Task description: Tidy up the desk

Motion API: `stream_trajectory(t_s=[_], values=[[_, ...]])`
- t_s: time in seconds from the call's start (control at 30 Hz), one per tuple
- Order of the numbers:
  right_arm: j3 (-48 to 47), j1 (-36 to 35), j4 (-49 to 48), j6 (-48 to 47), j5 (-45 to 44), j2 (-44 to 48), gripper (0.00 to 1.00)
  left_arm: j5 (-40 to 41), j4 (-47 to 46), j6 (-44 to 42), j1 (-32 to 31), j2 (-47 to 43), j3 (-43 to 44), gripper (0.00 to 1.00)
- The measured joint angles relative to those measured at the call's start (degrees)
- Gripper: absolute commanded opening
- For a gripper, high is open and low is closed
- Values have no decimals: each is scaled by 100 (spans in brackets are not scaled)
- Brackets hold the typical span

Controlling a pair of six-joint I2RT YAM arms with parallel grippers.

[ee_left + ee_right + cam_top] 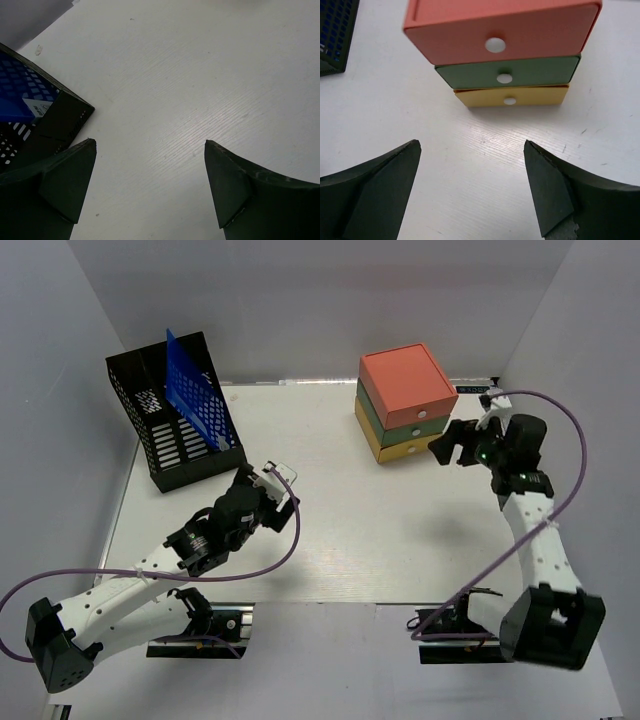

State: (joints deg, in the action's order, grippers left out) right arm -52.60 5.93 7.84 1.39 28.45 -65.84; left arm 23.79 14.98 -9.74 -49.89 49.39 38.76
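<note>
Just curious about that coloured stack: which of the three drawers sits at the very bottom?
The yellow drawer; the green drawer lies on it and the orange drawer tops the stack.

Legible text: none.
- White sticker (37, 107) on the blue folder (20, 82) in the black mesh file rack (65, 120): print too small to read.
- Dark strip (472, 389) at the far edge of the surface (350, 520), behind the stacked drawer box (405, 390): pale marks, blurred and unreadable.
</note>
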Motion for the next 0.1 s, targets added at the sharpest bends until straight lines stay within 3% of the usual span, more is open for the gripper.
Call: stream_trajectory(t_s=[0.1], values=[[114,4,142,-181,24,621,89,-35,-55,33,-2,2,-39,98]])
